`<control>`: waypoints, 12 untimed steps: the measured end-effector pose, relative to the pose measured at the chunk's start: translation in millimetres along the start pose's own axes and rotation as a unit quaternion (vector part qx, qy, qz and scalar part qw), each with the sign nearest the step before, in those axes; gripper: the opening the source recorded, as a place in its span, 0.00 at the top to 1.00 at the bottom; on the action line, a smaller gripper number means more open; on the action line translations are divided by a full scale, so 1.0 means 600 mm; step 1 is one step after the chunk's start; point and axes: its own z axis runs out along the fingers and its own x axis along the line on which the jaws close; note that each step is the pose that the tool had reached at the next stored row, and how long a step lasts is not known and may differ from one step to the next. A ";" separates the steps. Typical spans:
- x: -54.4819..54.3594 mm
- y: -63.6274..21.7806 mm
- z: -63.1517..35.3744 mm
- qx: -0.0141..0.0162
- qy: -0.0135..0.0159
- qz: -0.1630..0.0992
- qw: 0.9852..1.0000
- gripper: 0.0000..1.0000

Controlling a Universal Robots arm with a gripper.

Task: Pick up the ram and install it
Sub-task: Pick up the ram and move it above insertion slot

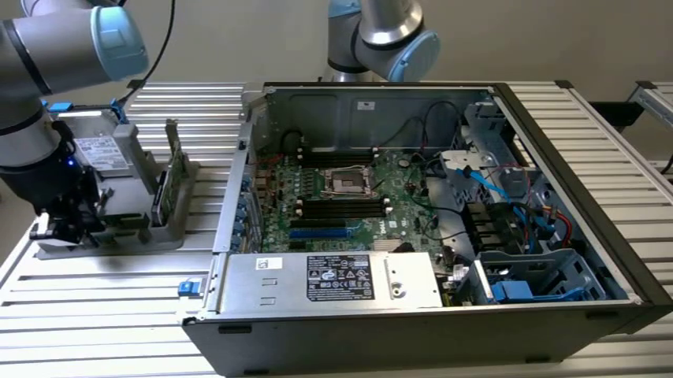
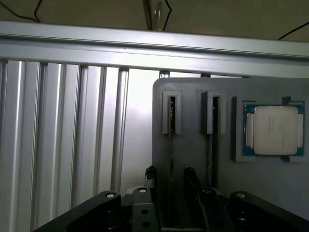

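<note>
Two ram sticks stand on edge in the slots of a grey holder (image 2: 193, 101). In the wrist view I see them edge-on: one ram stick (image 2: 171, 145) and a second ram stick (image 2: 212, 145) beside it. My gripper (image 2: 170, 178) is open, and its dark fingertips (image 2: 149, 175) sit on either side of the first stick's line, apart from it. In the exterior view the gripper (image 1: 65, 232) hangs low over the holder (image 1: 131, 232) on the exterior view's left, with a ram stick (image 1: 169, 185) upright close by. The motherboard's memory slots (image 1: 339, 209) lie inside the open computer case.
A square silver processor (image 2: 275, 129) rests in a pocket of the holder. A grey drive with a white label (image 1: 105, 153) stands on the holder behind my arm. The open case (image 1: 620, 260) holds cables, a power supply (image 1: 336, 277) and a processor socket (image 1: 347, 181). A second arm (image 1: 373, 35) stands behind the case.
</note>
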 end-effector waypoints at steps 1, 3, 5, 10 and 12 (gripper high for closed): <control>0.000 0.000 0.002 0.000 0.000 0.000 1.000 0.64; 0.000 0.000 0.003 0.000 0.000 0.000 1.000 0.64; 0.000 0.000 0.003 0.000 0.000 0.000 1.000 0.64; 0.000 0.000 0.003 0.000 0.000 0.000 1.000 0.65; 0.000 0.000 0.003 0.000 0.000 0.000 1.000 0.78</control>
